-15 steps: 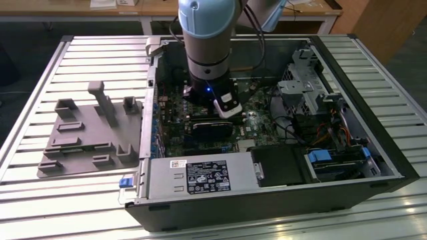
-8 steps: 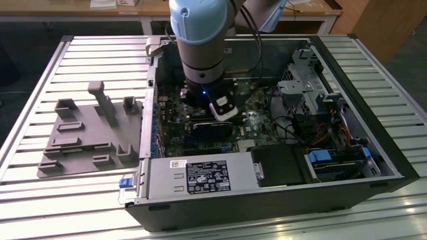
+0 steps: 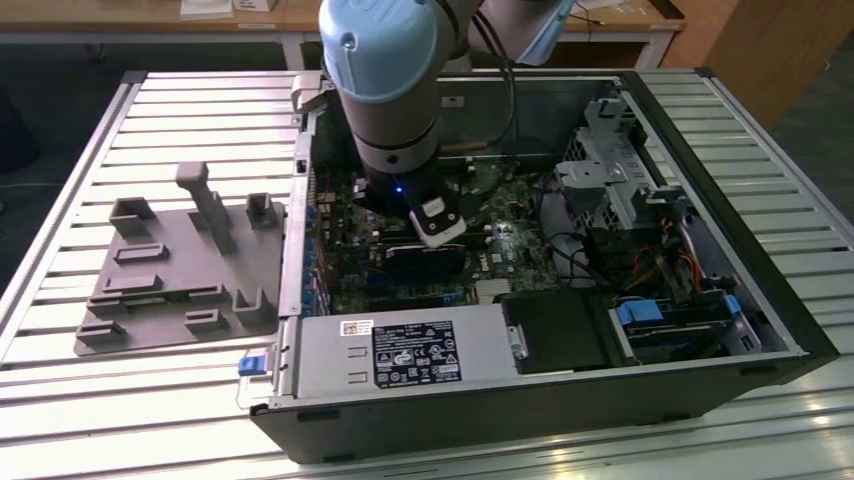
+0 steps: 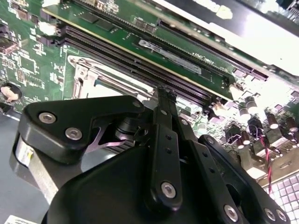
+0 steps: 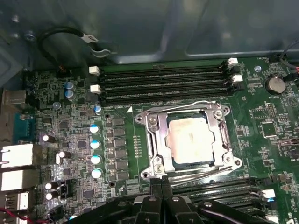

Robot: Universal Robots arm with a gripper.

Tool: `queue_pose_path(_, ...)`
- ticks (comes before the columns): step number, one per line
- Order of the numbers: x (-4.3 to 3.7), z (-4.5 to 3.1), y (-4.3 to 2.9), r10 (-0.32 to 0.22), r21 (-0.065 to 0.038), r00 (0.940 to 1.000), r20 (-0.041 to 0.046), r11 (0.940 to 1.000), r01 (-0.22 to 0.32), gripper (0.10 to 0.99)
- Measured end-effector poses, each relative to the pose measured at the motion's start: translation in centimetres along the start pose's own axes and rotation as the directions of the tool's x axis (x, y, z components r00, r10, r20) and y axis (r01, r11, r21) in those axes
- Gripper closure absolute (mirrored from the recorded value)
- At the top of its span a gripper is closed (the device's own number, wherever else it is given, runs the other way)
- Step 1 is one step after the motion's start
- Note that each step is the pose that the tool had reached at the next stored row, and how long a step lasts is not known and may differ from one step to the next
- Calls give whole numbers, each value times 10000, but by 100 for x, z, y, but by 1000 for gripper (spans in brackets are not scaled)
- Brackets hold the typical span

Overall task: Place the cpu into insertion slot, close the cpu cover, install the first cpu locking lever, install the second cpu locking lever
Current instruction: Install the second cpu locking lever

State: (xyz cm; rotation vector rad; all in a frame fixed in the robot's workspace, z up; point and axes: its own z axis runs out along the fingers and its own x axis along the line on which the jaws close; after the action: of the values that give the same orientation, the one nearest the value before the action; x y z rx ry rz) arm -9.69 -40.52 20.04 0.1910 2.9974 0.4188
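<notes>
Silvery-grey cpu (image 5: 190,139) seated flat in insertion slot (image 5: 223,157), near middle of green motherboard (image 5: 74,135). Shiny cpu cover (image 5: 156,140) down over it, chip face showing through the square window. Thin wire locking levers (image 5: 196,104) along the frame edges; latched or loose, cannot tell. Gripper (image 5: 161,183) just beside the socket's near edge, fingers (image 4: 164,140) pressed together, nothing between them. Black memory slots (image 5: 163,81) flank the socket on two sides. Whole board inside the open computer case (image 3: 747,300), arm reaching down into it in the exterior view; grey fixture tray (image 3: 160,290) on the slatted table outside.

Risk, as judged: fingertip slipping off a springy lever, striking the neighbouring memory slots or scraping the board; lever missing its hook and leaving cover unclamped.
</notes>
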Motion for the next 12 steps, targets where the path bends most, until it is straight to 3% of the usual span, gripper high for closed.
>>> queue_pose_path(5, 61, 31, -23, -19, -120, 10000, 97, 9999, 20, 980)
queue_pose_path(12, 80, 69, -20, -29, -127, 9999, 136, 9999, 31, 980)
